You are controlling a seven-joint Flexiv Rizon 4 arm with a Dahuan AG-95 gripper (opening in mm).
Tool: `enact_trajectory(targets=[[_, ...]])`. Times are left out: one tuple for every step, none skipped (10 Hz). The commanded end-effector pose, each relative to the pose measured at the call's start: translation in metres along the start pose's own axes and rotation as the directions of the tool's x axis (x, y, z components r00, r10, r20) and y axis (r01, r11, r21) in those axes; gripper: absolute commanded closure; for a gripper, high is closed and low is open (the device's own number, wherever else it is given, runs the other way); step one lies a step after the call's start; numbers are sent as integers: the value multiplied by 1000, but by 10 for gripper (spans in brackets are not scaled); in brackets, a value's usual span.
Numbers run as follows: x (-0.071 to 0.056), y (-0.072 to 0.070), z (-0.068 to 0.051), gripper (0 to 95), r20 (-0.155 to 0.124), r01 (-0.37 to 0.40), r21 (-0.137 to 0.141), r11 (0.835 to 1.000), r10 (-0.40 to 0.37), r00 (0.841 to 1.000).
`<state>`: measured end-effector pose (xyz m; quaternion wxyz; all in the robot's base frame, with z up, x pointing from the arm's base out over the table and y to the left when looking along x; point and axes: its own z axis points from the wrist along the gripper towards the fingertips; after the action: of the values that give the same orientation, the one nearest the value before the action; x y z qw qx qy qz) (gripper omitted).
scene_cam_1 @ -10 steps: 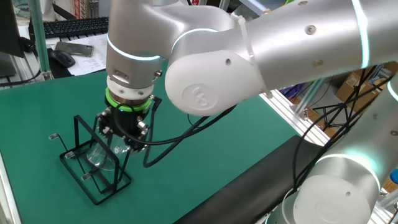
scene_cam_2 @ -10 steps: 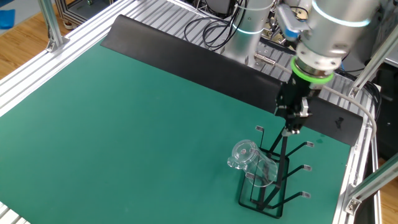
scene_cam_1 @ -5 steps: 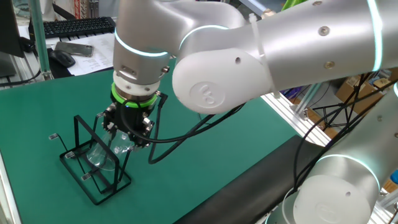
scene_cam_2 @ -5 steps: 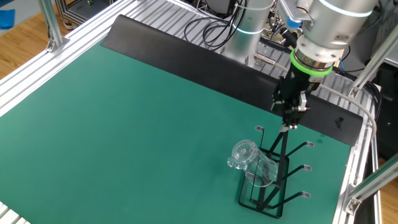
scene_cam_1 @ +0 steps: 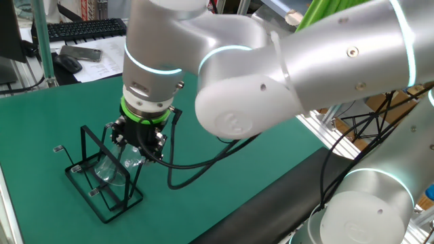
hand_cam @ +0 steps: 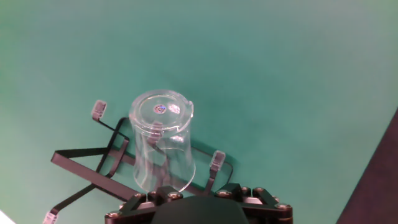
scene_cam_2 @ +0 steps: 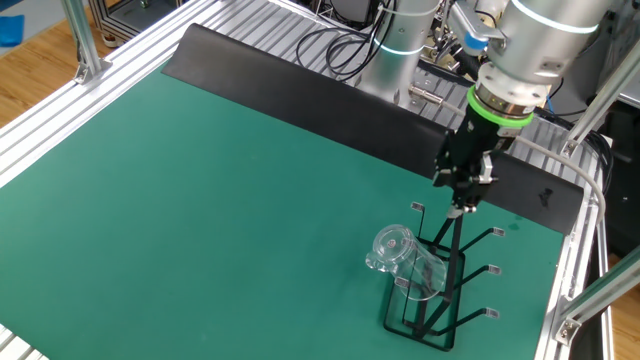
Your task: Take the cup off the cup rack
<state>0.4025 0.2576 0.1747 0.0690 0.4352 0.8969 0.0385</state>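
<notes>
Cup [scene_cam_2: 405, 262] hangs upside down, tilted on a peg of the rack [scene_cam_2: 440, 290] near the table's [scene_cam_2: 200, 200] right edge, base pointing up and out. Gripper [scene_cam_2: 462, 196] hovers above the rack top, pointing down, holding nothing; jaw gap can't be seen.

Slight drift of the end effector [scene_cam_2: 462, 203] above the cup rack [scene_cam_2: 447, 290]; elbow swung closer.
</notes>
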Motion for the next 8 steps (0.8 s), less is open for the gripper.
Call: enact_trajectory(targets=[[-1,5,7,380,17,13,-8,1000,-13,1000],[-3,7,8,380,26,19,-10,1000,-19,999],[-5,8,9,380,34,20,-15,1000,-20,999],[-8,11,12,380,50,26,-17,1000,-26,998],[-11,13,13,380,54,32,-21,999,-31,998],[-12,14,16,380,58,37,-25,999,-35,998],[-12,16,20,380,64,36,-29,999,-34,997],[-12,17,24,380,71,33,-33,999,-30,997]])
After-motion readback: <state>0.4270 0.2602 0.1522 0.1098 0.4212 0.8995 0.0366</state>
